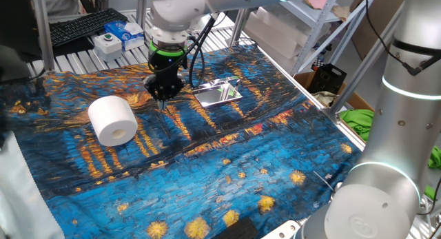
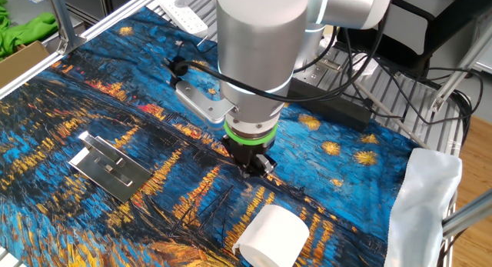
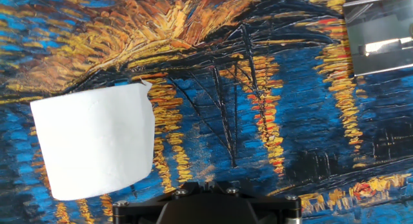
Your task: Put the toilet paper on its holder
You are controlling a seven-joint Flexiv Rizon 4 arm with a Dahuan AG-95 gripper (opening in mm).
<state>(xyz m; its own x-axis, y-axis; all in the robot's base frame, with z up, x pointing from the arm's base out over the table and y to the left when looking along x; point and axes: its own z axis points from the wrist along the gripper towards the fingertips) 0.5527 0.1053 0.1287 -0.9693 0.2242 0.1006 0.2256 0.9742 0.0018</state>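
No legible writing or brand appears on the painted cloth (image 1: 227, 163) covering the tabletop, nor on the roll (image 1: 113, 120), which lies on its side near the cloth's left edge in one fixed view. The holder (image 1: 218, 93) lies flat toward the far edge, well apart from the roll. The gripper (image 1: 164, 94) hovers between them, holding nothing; its fingers are closed.
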